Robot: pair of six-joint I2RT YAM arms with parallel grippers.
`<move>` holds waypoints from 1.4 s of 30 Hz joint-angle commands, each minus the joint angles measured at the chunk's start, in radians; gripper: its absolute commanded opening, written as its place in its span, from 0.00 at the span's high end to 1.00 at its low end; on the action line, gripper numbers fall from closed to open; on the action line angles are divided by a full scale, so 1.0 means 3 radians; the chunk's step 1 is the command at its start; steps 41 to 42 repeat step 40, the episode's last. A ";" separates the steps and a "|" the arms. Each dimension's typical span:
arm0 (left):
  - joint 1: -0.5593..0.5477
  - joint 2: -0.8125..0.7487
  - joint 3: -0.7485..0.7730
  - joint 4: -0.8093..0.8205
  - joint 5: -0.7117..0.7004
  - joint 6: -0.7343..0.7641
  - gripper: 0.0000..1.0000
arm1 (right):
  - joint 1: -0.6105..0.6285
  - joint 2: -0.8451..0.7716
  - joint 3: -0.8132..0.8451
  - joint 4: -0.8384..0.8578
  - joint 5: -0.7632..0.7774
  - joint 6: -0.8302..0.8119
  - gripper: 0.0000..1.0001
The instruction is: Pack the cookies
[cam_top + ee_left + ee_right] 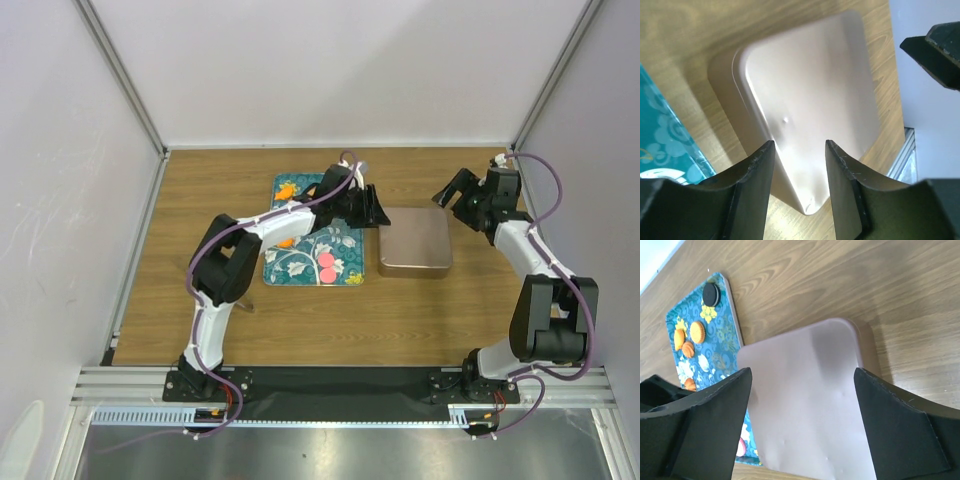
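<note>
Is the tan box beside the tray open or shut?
Shut: the tan box shows a flat, unbroken top in all three views, no inside visible. Lid or upturned base, cannot tell.

Round cookies (326, 266) flat on teal tray (348, 250)

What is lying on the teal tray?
Two pink cookies, a black cookie and several orange cookies lie on the tray. The left arm hides part of it.

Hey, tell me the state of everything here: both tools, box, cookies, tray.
Box: closed on top.
Cookies: lying loose on the tray.
Tray: lying flat, holding cookies.
Left tool: open, empty, above the box's edge.
Right tool: open wide, empty.
</note>
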 commanded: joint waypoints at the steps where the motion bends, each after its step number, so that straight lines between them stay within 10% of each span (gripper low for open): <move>1: 0.0060 -0.0342 0.0203 -0.0191 -0.0088 0.0236 0.49 | -0.0034 -0.0131 0.0181 -0.0253 0.0114 -0.0053 0.11; 13: 0.0086 -0.1349 -0.0281 -0.0350 -0.0313 0.0543 0.49 | 0.0053 -0.0740 0.0187 -0.0499 -0.0003 -0.0160 0.08; 32: 0.0127 -0.4478 -0.2107 -0.1138 -0.1161 0.1540 0.40 | 0.0631 -0.2033 -0.0079 -0.1015 0.0354 -0.0349 0.00; 42: 0.0127 -0.4837 -0.2471 -0.1112 -0.1300 0.1606 0.40 | 0.0636 -0.2100 -0.0150 -0.0980 0.0426 -0.0334 0.00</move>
